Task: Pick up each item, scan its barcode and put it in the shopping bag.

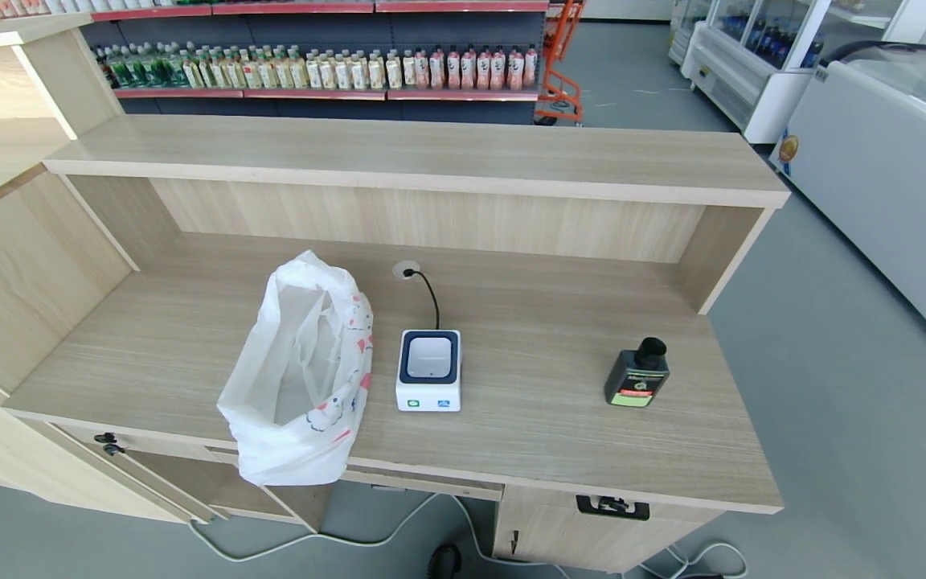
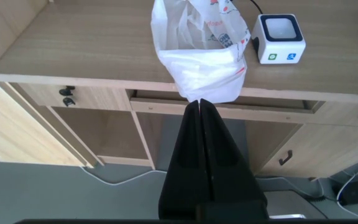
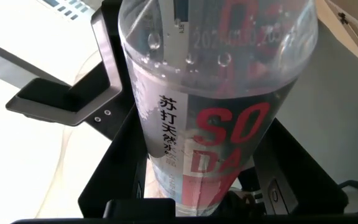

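My left gripper point(image 2: 201, 107) hung pinched tight on nothing above and out beyond the front edge of the counter point(image 2: 73, 37), facing the shopping bag point(image 2: 201, 56). The bag slumped over that edge, so I judged a heavy drop could drag it off. Right of it sat the scanner point(image 1: 428, 370), then a dark bottle point(image 1: 637, 374), upright and easy to topple. My right gripper point(image 3: 207, 180) clamped a clear soda bottle point(image 3: 219, 93); its slick wall might turn, hiding the barcode.
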You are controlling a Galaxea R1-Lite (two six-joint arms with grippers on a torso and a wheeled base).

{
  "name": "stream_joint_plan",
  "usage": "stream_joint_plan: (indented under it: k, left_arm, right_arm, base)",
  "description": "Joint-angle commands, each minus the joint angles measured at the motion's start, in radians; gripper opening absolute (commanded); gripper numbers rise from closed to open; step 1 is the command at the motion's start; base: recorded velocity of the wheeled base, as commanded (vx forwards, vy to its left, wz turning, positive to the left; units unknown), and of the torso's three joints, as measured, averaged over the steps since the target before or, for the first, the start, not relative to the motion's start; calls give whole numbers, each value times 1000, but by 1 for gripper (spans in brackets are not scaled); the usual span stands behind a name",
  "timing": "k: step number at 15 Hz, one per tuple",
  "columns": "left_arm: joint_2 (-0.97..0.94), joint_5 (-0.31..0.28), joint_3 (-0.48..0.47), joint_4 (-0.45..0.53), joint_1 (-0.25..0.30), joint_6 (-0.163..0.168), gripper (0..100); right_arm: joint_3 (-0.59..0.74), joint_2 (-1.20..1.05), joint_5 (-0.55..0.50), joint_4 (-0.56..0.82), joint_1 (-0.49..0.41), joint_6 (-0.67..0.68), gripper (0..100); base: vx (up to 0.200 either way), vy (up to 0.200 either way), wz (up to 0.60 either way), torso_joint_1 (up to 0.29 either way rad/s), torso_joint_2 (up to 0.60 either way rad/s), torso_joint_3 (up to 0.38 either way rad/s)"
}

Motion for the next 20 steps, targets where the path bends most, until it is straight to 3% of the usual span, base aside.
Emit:
stream_joint_plan:
  k: [1,2,4,6,7,9,11,14,18,20]
  left_arm:
    - [0,0,0,0,0,0,0]
    - [0,0,0,0,0,0,0]
    - [0,0,0,0,0,0,0]
    - [0,0,0,0,0,0,0]
    - [0,0,0,0,0,0,0]
    - [0,0,0,0,0,0,0]
    - [0,0,0,0,0,0,0]
    - [0,0,0,0,0,0,0]
    - [1,0,0,0,0,0,0]
    - [0,0,0,0,0,0,0]
  right_arm:
    - [1,4,-12,0,-5,-1,0]
    - [1,12,-38,0,-5,-6,0]
    - [15,63,-199,1,-7,-151,0]
    - [60,159,-524,3,-8,-411,0]
    - [71,190,-637,-2,-8,-455,0]
    - [78,213,-740,-19,-11,-484,0]
    - [97,244,-875,-23,-11,-659,0]
    - [136,264,-970,-26,-39,-793,0]
    - [181,300,-1130,-66,-189,-1064,0]
    - [193,322,-1130,-128,-172,-1081,0]
  base:
    - [0,0,0,0,0,0]
    - [0,0,0,0,0,0]
    - [0,0,0,0,0,0]
    - [0,0,0,0,0,0]
    - [0,0,0,0,0,0]
    - [0,0,0,0,0,0]
    - [0,0,0,0,0,0]
    - [0,0,0,0,0,0]
    - [0,0,0,0,0,0]
    - [0,0,0,0,0,0]
